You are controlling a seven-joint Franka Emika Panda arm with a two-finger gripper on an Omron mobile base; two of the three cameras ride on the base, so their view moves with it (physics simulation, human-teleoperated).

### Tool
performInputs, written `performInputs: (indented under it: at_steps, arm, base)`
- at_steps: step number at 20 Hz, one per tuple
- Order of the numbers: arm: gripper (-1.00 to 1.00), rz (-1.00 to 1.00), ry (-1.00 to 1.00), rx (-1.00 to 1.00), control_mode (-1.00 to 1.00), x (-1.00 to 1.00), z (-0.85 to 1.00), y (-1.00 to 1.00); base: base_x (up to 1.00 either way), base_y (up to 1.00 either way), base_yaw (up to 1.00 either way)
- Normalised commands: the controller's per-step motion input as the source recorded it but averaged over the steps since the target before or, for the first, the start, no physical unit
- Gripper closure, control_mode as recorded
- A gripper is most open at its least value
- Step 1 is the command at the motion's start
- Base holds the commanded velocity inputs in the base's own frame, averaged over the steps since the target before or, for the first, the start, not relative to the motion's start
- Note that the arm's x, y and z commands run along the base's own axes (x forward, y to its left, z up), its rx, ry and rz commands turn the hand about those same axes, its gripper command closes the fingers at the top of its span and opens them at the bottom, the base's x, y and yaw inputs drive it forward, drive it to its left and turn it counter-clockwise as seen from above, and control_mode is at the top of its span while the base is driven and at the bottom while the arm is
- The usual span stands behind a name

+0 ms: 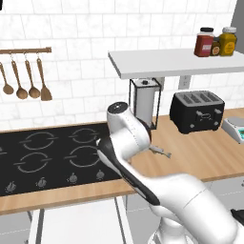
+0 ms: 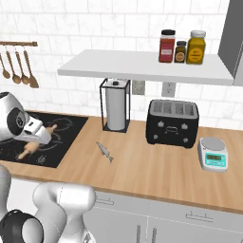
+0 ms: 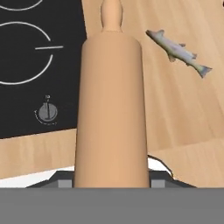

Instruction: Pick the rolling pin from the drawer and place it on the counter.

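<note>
Rolling pin held above the cooktop edge

You see the gripper closed around the rolling pin, fingers clamped on its barrel, lifted over the counter at the black cooktop. The small grey fish lies on the wood just beside it; the drawer stands open below.
</note>
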Motion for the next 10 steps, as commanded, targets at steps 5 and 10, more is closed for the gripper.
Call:
performInputs:
  at_steps: [5, 10]
  arm:
    - [1.0, 0.39, 0.01, 0.0, -1.0, 0.07, -0.44, -0.44]
    - [1.0, 0.3, 0.01, 0.0, -1.0, 0.14, -0.3, -0.55]
  base:
    - [0.0, 0.0, 0.0]
    - [0.0, 0.0, 0.0]
